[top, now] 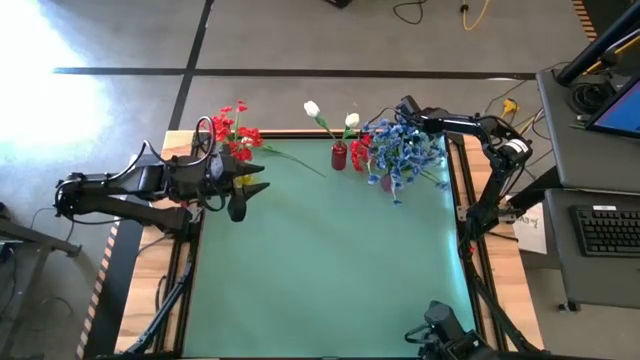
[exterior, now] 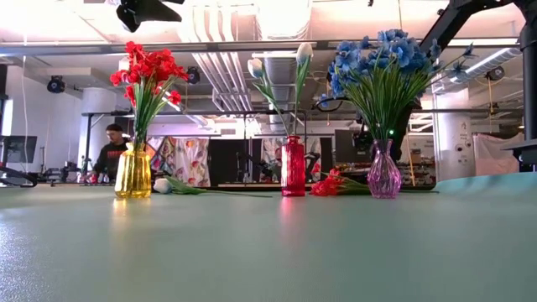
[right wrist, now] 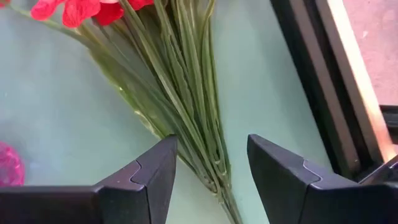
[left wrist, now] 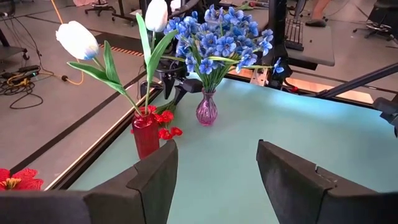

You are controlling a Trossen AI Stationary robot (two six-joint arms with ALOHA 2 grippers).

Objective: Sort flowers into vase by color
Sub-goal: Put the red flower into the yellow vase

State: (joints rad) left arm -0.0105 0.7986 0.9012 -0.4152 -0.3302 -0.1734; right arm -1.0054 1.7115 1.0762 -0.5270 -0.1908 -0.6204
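Three vases stand along the table's far edge. A yellow vase holds red flowers. A red vase holds two white tulips. A purple vase holds blue flowers. One red flower lies flat on the table between the red and purple vases. My right gripper is open above its green stems, one finger on either side, pointing steeply down. A white-budded stem lies beside the yellow vase. My left gripper hangs open over the table's left side.
The table's black frame rail runs close beside my right gripper at the far edge. The blue flowers overhang the lying red flower. A desk with a keyboard stands past the right edge. A person sits far back in the room.
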